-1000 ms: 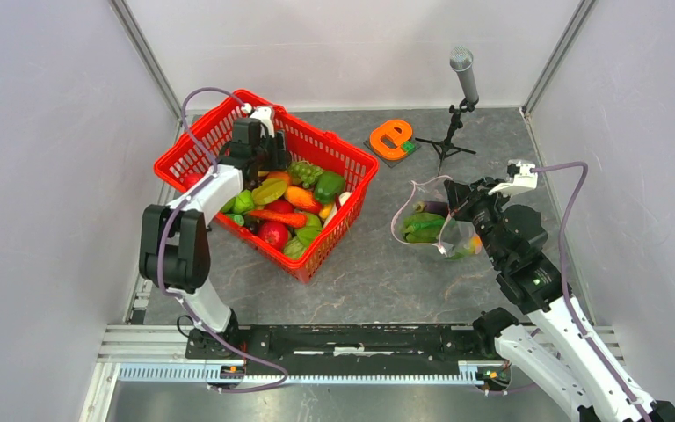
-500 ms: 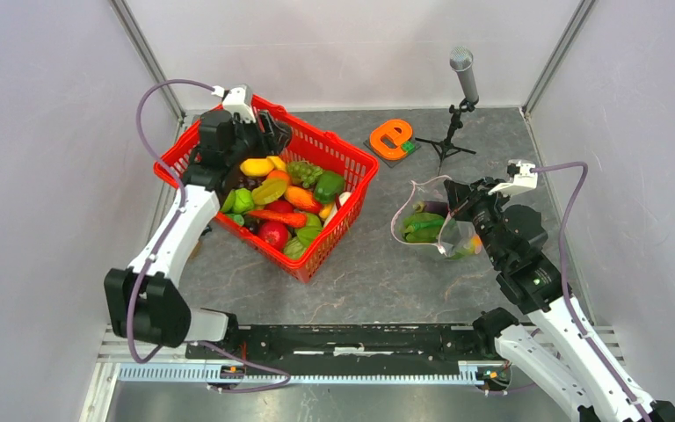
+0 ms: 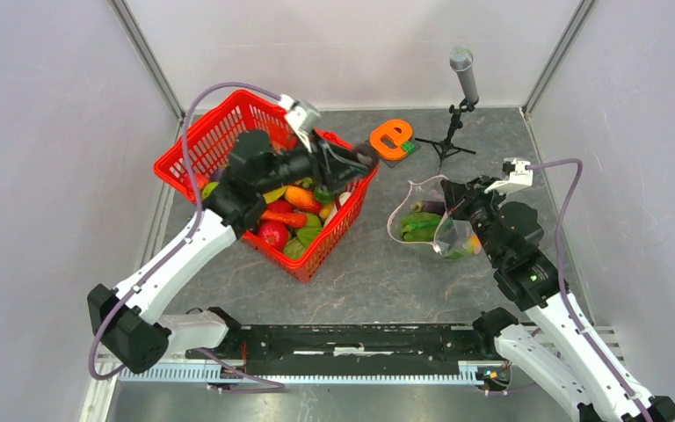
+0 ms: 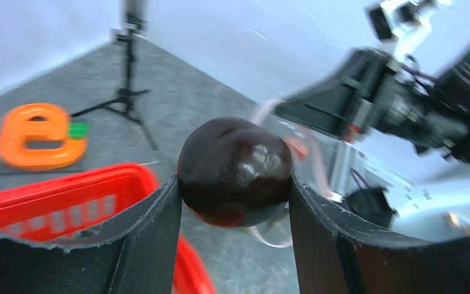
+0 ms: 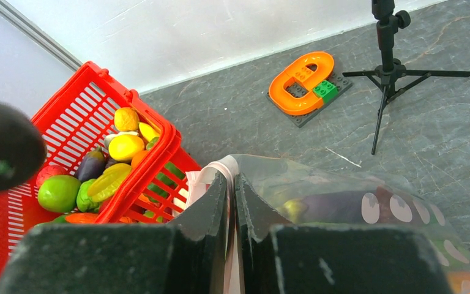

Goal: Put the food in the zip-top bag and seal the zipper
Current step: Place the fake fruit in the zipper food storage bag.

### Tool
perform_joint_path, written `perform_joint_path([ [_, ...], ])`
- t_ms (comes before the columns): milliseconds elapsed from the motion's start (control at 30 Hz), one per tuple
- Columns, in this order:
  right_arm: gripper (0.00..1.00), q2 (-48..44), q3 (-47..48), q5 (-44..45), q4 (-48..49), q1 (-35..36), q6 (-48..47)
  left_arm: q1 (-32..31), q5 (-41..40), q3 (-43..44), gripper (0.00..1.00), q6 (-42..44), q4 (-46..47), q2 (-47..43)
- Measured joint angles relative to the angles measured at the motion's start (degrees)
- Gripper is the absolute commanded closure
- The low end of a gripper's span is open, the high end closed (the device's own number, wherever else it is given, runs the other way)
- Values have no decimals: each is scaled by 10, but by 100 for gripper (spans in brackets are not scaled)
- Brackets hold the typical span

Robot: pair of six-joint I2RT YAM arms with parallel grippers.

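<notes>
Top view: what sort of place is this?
Probably a lab recording cell, not a kitchen: plain white panels wall in a grey table, a microphone on a tripod stands at the back, and the basket holds toy fruit.

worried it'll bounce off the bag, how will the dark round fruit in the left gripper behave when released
Likely to roll: the dark fruit is near-spherical. Its glossy highlights suggest a slick skin, so it might slip. It shows no dent between the left gripper's fingers, so probably rigid.
</notes>
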Motion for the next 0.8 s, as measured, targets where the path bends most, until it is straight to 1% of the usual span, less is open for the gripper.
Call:
perform_joint_path([
  [133,88,1,0,-2,2,0,3,-86,14,-10,57,27,23,13],
  [233,88,5,0,-7,5,0,6,-122,23,-11,56,39,34,42],
  [533,88,6,0,-10,5,0,10,-194,16,-12,53,68,52,106],
  [700,88,6,0,-10,5,0,10,-222,-25,-12,46,80,55,141],
  [800,88,6,0,-10,5,0,10,-230,-53,-3,45,82,50,164],
])
